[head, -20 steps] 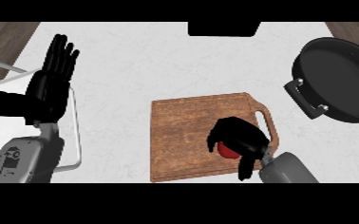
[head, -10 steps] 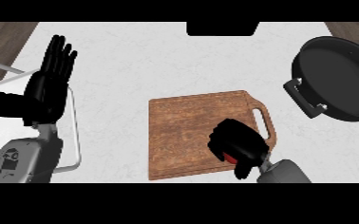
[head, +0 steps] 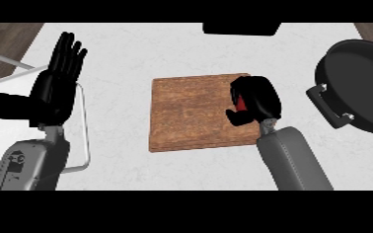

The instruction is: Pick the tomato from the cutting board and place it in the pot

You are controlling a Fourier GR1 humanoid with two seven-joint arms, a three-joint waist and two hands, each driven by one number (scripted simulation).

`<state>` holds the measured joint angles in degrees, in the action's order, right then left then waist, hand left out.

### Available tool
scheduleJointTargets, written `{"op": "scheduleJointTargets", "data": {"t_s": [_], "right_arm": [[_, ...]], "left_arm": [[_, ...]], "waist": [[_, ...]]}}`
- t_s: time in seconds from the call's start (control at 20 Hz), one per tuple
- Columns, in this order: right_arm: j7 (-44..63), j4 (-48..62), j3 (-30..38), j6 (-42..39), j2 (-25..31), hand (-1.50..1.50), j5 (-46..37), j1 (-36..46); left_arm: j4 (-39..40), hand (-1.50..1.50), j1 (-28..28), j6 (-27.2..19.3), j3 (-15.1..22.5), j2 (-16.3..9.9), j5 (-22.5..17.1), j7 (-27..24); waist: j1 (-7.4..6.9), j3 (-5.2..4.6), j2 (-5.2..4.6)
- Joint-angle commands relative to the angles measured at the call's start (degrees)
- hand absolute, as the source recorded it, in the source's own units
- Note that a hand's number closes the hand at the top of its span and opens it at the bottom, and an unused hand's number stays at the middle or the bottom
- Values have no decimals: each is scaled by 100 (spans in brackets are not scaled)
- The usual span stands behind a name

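Note:
The tomato (head: 237,104) shows only as a thin red sliver inside my right hand (head: 256,97), whose fingers are curled round it. That hand hangs over the right edge of the wooden cutting board (head: 191,114) and hides the board's handle side. The black pot (head: 353,74) stands at the right edge of the view, its side handle (head: 329,106) pointing toward my hand, a short gap away. At the left, my left hand (head: 56,81) rests open with its fingers up.
A thin white wire frame (head: 83,123) runs along the counter beside my left forearm. A dark object (head: 241,28) sits at the counter's far edge, top centre. Brown strips border the counter at both top corners.
My right hand, shut on the tomato, has moved up the view toward the pot's side. The cutting board now shows farther up and left. The left hand has not moved.

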<state>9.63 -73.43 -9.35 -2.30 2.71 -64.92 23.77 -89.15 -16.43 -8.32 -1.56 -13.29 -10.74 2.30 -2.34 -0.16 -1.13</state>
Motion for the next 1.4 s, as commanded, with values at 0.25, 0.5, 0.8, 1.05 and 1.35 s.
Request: {"op": "scheduleJointTargets", "data": {"t_s": [0.25, 0.5, 0.8, 1.05, 1.35], "right_arm": [[3618, 821, 1186, 1043, -135, 150, -1666, 1929], [5043, 1365, 1338, 1600, -8, 150, -2788, 2900], [5684, 2150, 1628, 2136, 314, 150, -3421, 3479], [5416, 1834, 2013, 1702, 664, 150, -3262, 3102], [4799, 1282, 2348, 1387, 1177, 150, -2824, 2390]], "left_arm": [[81, 0, -176, 2, 115, 55, 88, 4], [74, 0, -141, 91, 60, 7, 9, 72], [249, 0, 1, 28, 27, 56, 160, -170], [105, 0, 140, 203, -313, -159, -120, 7], [146, 0, -42, 63, -273, -105, 79, 146]], "waist": [[-163, -11, -10], [-155, 2, 14], [47, 10, 40], [209, 14, 114], [273, 16, 125]]}}
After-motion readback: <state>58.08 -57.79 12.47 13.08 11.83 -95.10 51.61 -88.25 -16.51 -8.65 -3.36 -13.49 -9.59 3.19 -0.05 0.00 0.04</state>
